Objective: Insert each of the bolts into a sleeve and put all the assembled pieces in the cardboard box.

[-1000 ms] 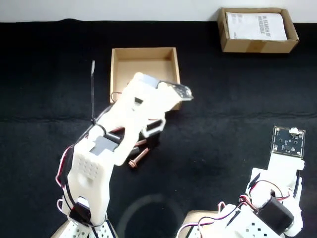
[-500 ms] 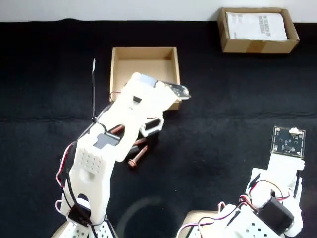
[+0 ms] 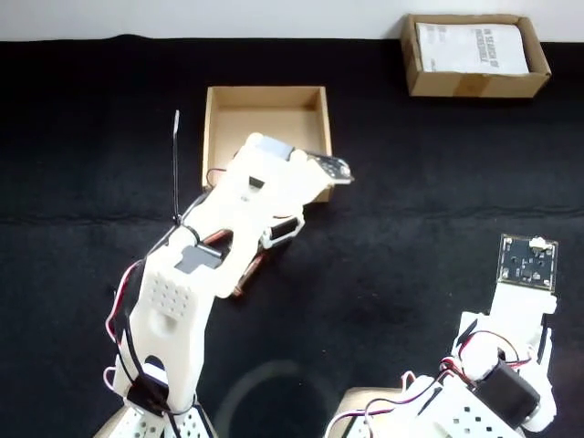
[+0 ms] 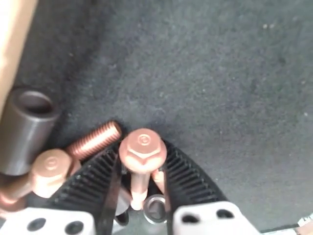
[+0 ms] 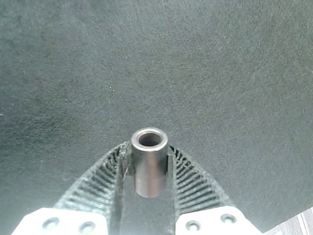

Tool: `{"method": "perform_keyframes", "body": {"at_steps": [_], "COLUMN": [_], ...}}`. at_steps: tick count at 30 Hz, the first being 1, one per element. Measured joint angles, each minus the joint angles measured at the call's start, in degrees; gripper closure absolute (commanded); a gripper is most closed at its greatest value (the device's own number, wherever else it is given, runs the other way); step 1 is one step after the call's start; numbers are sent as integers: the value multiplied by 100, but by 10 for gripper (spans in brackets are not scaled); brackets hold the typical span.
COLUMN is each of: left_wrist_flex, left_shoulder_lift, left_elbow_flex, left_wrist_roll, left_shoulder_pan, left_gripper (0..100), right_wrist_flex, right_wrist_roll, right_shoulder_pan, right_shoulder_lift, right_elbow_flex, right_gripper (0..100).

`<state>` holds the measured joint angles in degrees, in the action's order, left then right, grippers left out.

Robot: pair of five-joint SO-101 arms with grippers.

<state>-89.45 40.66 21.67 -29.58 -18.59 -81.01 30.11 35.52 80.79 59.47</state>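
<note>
Left gripper (image 4: 142, 164): ribbed black jaws clenched on a copper bolt (image 4: 143, 151), its hex head turned toward the wrist camera and its shank running back between the fingers. Just beside it on the black cloth (image 4: 220, 73) lie loose copper bolts (image 4: 50, 167) and a dark grey sleeve (image 4: 27, 122), all close to the front wall of the cardboard box (image 3: 217, 128). Right gripper (image 5: 148, 147): jaws grasping a second sleeve (image 5: 149, 169), bore facing the camera, at the table's near right and well apart from the box; far right corner, another carton (image 3: 456, 84) holding a printed sheet (image 3: 472, 47).
</note>
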Motion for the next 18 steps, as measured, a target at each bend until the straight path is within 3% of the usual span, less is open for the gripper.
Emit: {"method": "perform_keyframes", "body": {"at_steps": [5, 18], "left_wrist_flex": [-255, -905], "left_shoulder_lift": [-501, -2145], "left_elbow_flex": [-9, -9], "left_wrist_roll": [-9, 0], "left_shoulder_pan": [-211, -993], "left_gripper": [995, 992], "right_wrist_flex": [0, 0], "right_wrist_roll": [44, 123], "right_shoulder_pan": [0, 0], "right_shoulder_lift": [0, 0], "right_elbow_flex": [0, -35], "right_gripper": [991, 991]}}
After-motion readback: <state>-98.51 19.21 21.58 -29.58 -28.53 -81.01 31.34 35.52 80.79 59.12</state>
